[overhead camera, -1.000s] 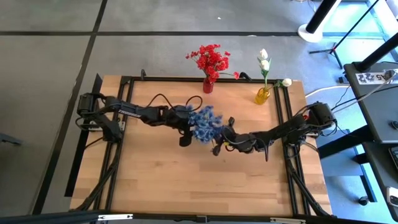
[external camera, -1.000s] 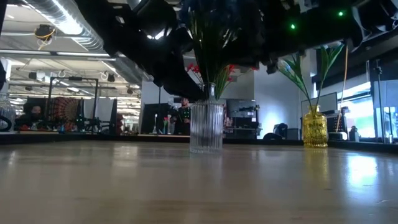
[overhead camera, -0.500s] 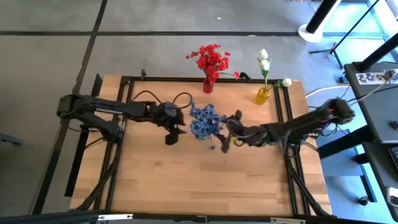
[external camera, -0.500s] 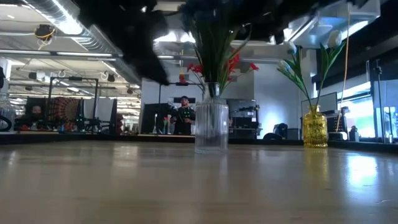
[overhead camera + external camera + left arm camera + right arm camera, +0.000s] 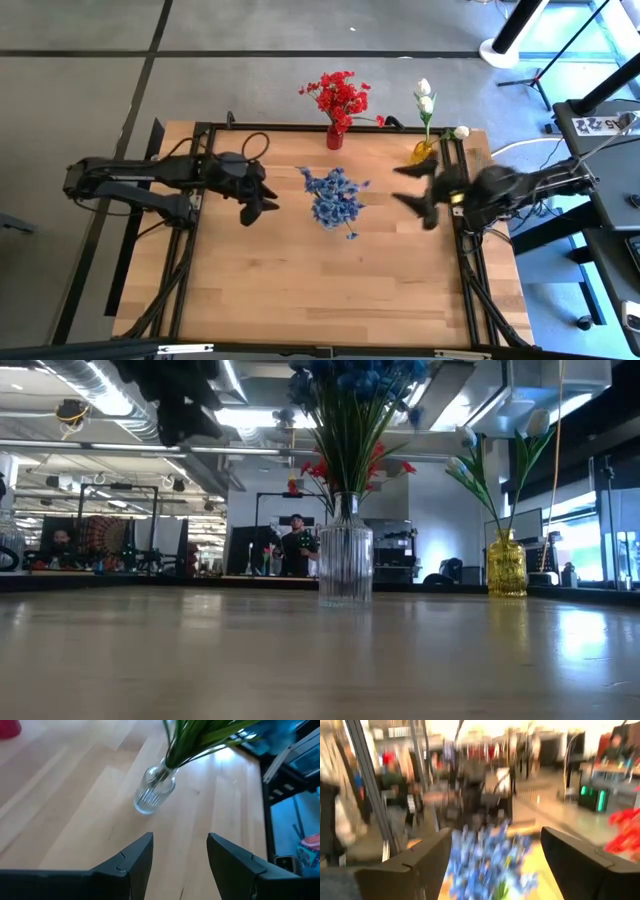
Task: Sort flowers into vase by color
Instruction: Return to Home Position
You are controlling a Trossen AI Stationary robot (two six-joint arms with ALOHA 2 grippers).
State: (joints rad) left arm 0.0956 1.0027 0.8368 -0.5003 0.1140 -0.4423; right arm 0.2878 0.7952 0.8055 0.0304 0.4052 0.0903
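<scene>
High view shows the wooden table (image 5: 300, 290) looking pretty much sorted. The blue flowers (image 5: 335, 197) are bunched in the clear ribbed vase (image 5: 346, 565) mid-table. The red flowers (image 5: 340, 97) stand in the red vase (image 5: 334, 138) and the white flowers (image 5: 426, 100) in the yellow vase (image 5: 506, 565) along the far edge. That's one colour per vase, so I'd guess nothing's left to pick. Both arms sit folded toward their own sides, well apart from the blue bunch. Left gripper (image 5: 262, 203) and right gripper (image 5: 402, 185) both have fingers spread, holding nothing.

We log left hand (image 5: 256, 203) and right hand (image 5: 410, 190) both pulled away from the blue flowers (image 5: 335, 197), now well apart either side; clear vase (image 5: 346, 565) shifted slightly sideways.
</scene>
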